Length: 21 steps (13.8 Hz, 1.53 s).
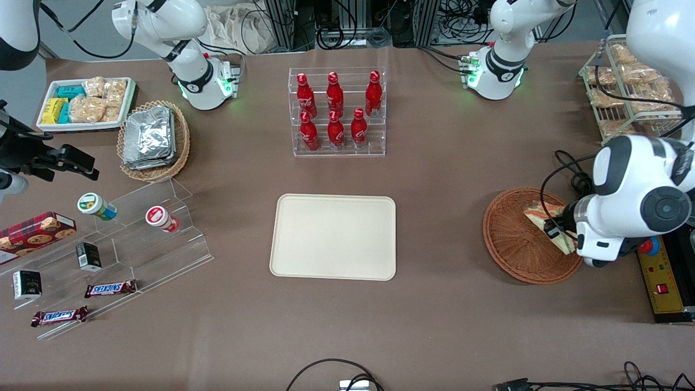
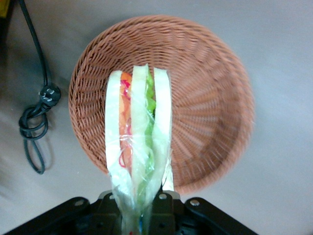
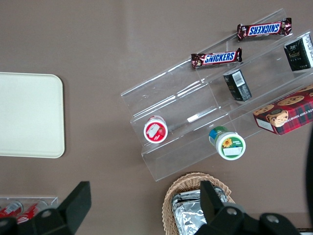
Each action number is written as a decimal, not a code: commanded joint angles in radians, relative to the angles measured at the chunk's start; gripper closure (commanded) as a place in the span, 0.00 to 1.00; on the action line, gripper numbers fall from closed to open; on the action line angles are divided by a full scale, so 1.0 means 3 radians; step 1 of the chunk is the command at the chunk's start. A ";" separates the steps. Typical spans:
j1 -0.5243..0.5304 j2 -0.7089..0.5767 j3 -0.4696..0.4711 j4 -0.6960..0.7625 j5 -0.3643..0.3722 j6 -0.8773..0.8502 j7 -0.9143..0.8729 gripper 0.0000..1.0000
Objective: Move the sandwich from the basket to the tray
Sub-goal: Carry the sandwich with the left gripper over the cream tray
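Observation:
The sandwich [image 2: 139,132], a wrapped wedge of pale bread with green and orange filling, is pinched at its narrow end in my left gripper [image 2: 142,215], which is shut on it. In the front view the gripper [image 1: 554,231] holds the sandwich [image 1: 543,213] over the reddish-brown wicker basket [image 1: 513,244], above the part of it toward the working arm's end of the table. The basket [image 2: 210,98] has nothing else in it. The cream tray [image 1: 334,236] lies flat at the table's middle, well apart from the basket, with nothing on it.
A clear rack of red bottles [image 1: 336,111] stands farther from the front camera than the tray. A black cable with a plug [image 2: 41,105] lies beside the basket. A yellow control box [image 1: 665,277] and a wire snack rack [image 1: 624,92] stand at the working arm's end.

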<state>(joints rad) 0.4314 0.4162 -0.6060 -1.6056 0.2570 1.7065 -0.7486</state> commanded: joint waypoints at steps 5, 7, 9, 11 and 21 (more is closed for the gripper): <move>-0.0674 0.0141 -0.0404 0.0750 0.0048 -0.0376 0.0255 1.00; -0.1093 0.0467 -0.0399 0.1019 0.0053 -0.0315 0.0500 1.00; -0.1528 0.0855 -0.0332 0.1296 0.0251 -0.0208 0.0506 1.00; -0.1810 0.1214 -0.0286 0.1404 0.0497 0.0022 0.0476 1.00; -0.2144 0.1711 -0.0077 0.1119 0.0524 0.0825 0.0164 1.00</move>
<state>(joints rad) -0.2042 0.9295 -0.6433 -1.2555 0.3978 1.9186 -0.6818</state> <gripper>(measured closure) 0.806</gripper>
